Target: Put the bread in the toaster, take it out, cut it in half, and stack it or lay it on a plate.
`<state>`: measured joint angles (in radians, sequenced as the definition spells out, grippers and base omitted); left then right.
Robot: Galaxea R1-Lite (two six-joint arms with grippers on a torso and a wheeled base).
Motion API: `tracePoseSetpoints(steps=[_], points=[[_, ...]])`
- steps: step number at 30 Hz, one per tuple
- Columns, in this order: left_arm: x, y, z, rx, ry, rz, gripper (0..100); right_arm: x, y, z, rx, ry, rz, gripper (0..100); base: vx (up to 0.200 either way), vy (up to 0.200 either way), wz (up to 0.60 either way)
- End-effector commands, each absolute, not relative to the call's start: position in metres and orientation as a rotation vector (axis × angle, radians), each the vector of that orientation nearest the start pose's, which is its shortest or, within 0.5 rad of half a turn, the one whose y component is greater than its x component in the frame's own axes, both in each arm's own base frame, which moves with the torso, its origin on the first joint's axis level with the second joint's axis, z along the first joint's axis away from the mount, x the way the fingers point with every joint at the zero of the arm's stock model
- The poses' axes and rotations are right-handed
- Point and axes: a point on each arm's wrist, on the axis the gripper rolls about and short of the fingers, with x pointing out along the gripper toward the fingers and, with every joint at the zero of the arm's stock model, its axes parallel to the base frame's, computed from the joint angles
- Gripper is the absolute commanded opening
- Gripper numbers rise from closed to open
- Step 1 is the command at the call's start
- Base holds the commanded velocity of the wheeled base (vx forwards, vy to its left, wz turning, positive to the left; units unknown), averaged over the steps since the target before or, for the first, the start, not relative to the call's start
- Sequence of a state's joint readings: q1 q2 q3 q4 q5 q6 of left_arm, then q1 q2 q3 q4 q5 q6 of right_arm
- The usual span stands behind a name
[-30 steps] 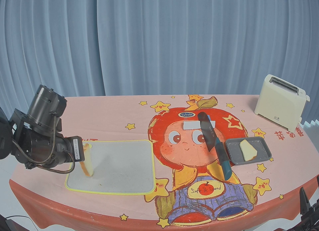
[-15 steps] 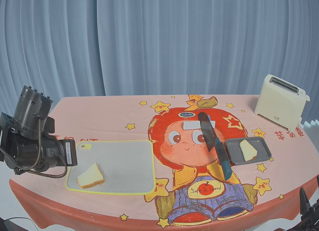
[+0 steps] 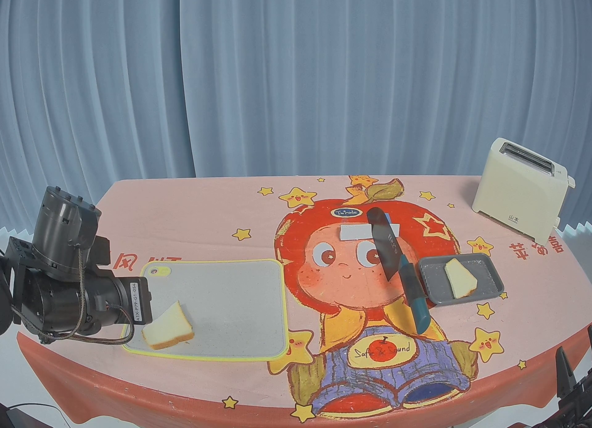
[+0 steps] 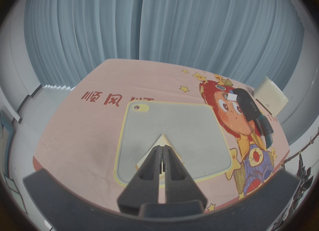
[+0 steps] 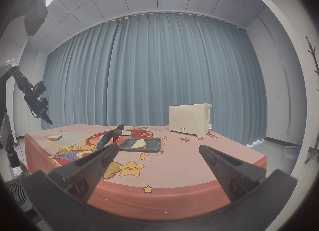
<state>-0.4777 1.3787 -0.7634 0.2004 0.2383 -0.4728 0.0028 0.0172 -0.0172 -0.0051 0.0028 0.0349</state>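
Observation:
One bread half lies flat on the near left part of the grey cutting board. My left gripper is shut and holds nothing; it hangs just left of that bread half, above the board. A second bread half rests in the small grey tray on the right. The cream toaster stands at the far right. A knife with a teal handle lies between board and tray. My right gripper is open, off the table's near right edge.
The table wears a pink cartoon cloth. A blue curtain hangs close behind it. Bare cloth stretches behind the board and between tray and toaster.
A second ago my left gripper held the bread half upright on the board. It has let go, the bread has fallen flat, and the gripper drew back to the left but is now moving toward the bread again.

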Motion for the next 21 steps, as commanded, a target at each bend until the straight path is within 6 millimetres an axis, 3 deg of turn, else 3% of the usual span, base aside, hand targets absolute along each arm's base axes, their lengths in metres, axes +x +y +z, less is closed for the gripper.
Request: tracePoseSetpoints(steps=[1,13,14,21], points=[[0.1795,-0.0863,0.1779,-0.160,0.789,-0.047,0,-0.0228,0.0000,0.0761,0.035,-0.006,0.006,100,0.000,0.000,0.00],[0.1730,-0.0930,0.1731,-0.130,0.802,-0.104,0,-0.0228,0.0000,0.0761,0.035,-0.006,0.006,100,0.000,0.000,0.00],[0.1733,-0.0935,0.1721,-0.130,0.803,-0.105,100,-0.0228,0.0000,0.0760,0.035,-0.004,0.006,100,0.000,0.000,0.00],[0.1730,-0.0919,0.1695,-0.128,0.793,-0.101,100,-0.0228,0.0000,0.0760,0.035,-0.004,0.006,100,0.000,0.000,0.00]])
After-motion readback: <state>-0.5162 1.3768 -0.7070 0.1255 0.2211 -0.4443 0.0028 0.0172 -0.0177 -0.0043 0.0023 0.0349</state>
